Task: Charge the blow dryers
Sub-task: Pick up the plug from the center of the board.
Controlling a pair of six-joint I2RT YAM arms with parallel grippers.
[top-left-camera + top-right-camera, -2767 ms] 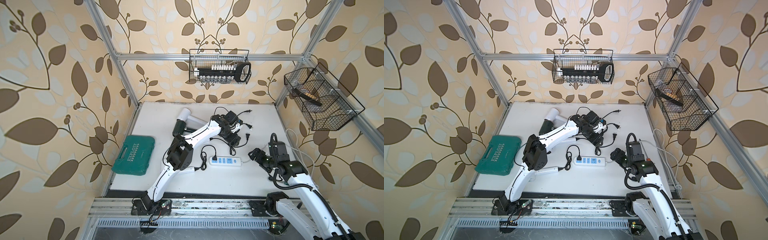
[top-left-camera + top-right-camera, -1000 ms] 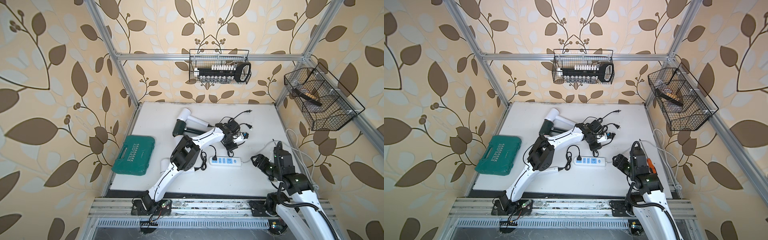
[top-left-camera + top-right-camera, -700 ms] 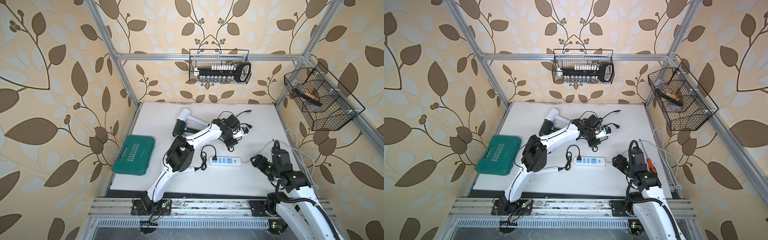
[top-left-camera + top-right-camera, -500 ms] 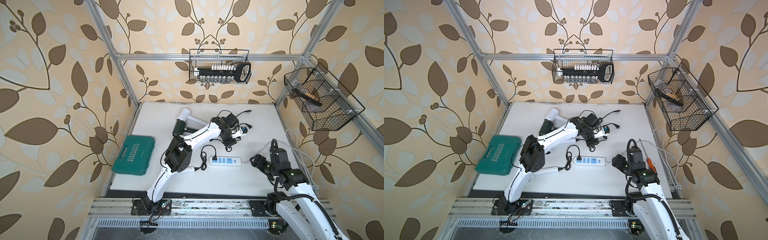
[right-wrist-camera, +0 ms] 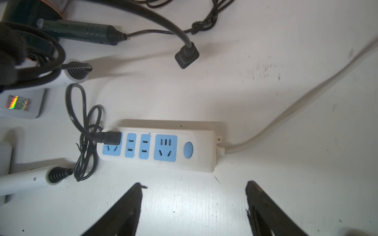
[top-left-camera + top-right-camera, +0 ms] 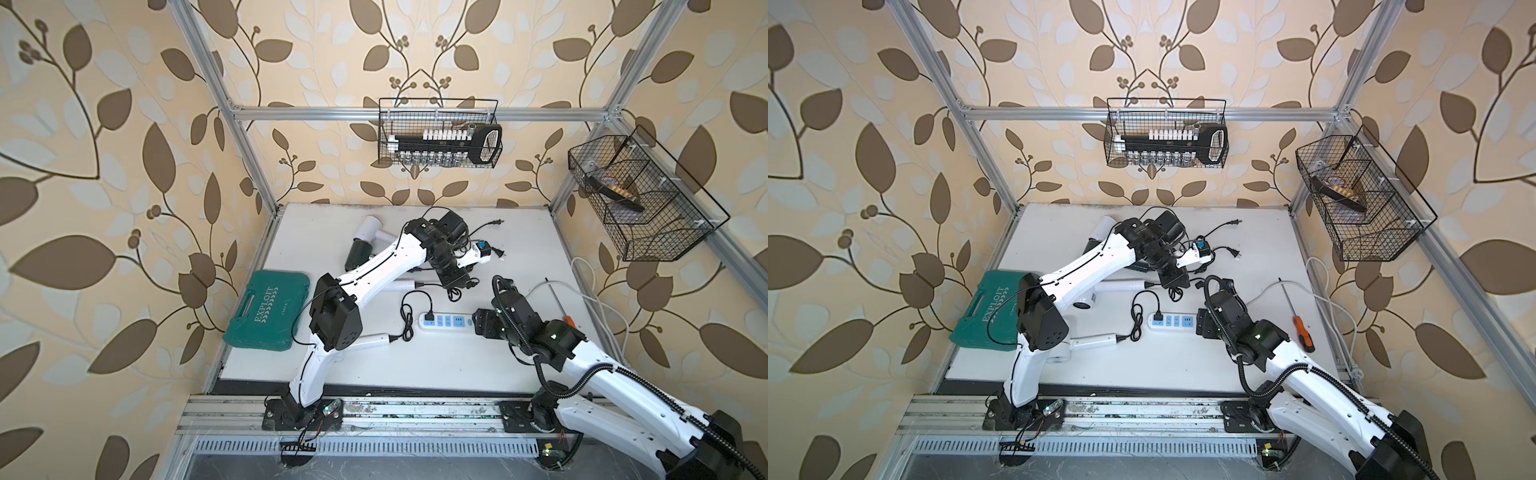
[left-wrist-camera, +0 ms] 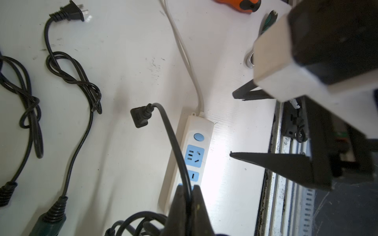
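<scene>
Black cord [image 7: 173, 139]: pinched in left gripper [image 7: 189, 190]; plug [image 7: 141, 117] prongs hidden.
Right gripper [image 5: 194, 183]: spread near power strip [image 5: 204, 159]; finger bases cut off.
Dark green blow dryer [image 6: 356, 254]: handle hidden under arm.

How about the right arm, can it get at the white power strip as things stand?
Probably yes. The right gripper hangs open beside the power strip, with only bare table between them.

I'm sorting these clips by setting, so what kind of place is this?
Most likely a staged robot test cell, not a real room: leaf wallpaper panels on an aluminium frame, and a white table with a mounting rail along its front.
</scene>
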